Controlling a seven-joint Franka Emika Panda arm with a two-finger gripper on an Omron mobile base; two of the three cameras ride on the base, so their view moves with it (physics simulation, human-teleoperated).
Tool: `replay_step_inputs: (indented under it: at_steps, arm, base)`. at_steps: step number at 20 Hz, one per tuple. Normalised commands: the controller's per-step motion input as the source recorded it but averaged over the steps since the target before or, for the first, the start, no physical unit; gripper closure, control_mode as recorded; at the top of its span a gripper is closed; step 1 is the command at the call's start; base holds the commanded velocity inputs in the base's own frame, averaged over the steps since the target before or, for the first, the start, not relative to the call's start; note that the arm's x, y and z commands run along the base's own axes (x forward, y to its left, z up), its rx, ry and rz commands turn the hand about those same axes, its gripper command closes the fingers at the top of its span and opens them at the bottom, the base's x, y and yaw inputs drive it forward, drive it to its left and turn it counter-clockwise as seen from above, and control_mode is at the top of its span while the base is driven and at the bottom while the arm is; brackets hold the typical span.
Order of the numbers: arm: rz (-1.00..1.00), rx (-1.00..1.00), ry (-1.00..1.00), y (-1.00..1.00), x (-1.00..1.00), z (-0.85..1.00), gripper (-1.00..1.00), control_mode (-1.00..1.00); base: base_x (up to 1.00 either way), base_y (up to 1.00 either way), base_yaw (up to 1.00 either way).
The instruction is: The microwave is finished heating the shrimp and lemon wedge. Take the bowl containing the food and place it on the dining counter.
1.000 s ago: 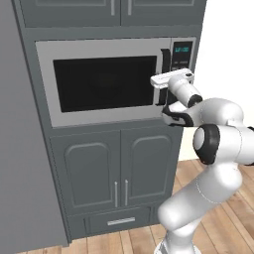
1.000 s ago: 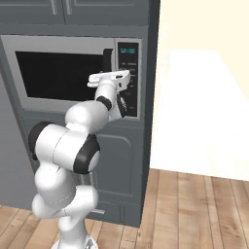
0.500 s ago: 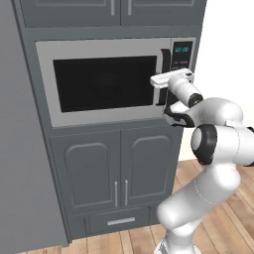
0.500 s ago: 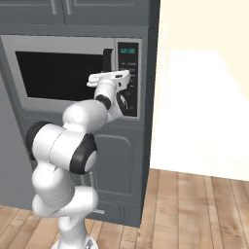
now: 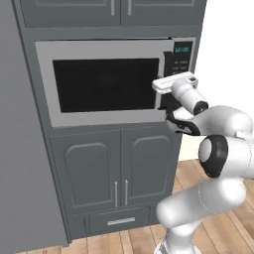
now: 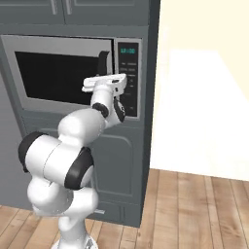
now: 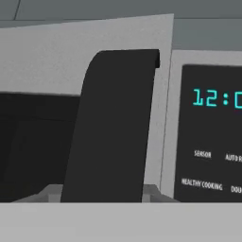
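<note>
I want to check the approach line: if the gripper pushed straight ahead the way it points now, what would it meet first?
Probably the microwave's black vertical handle, which stands directly ahead of the gripper; the jaws look already closed around it, though contact itself is hidden.

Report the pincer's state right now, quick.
Pincer: closed on the microwave's black handle; the door is barely ajar.
</note>
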Motion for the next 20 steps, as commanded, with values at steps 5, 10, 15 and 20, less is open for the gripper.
replay_step_inputs:
  at_steps: [5,10,15,20]
  arm:
    - [-0.03,0.03,-0.01,0.16,-1.0,0.68,1.0,-1.0]
    - [-0.08,0.0,0.0,0.42,-1.0,0.74,1.0,-1.0]
    - [-0.11,0.0,0.0,0.51,-1.0,0.63,1.0,-1.0]
    - [-0.16,0.0,0.0,0.67,-1.0,0.6,1.0,-1.0]
  base:
    - [0.0,0.0,0.0]
    - [0.0,0.0,0.0]
    - [0.0,0.0,0.0]
    - [0.0,0.0,0.0]
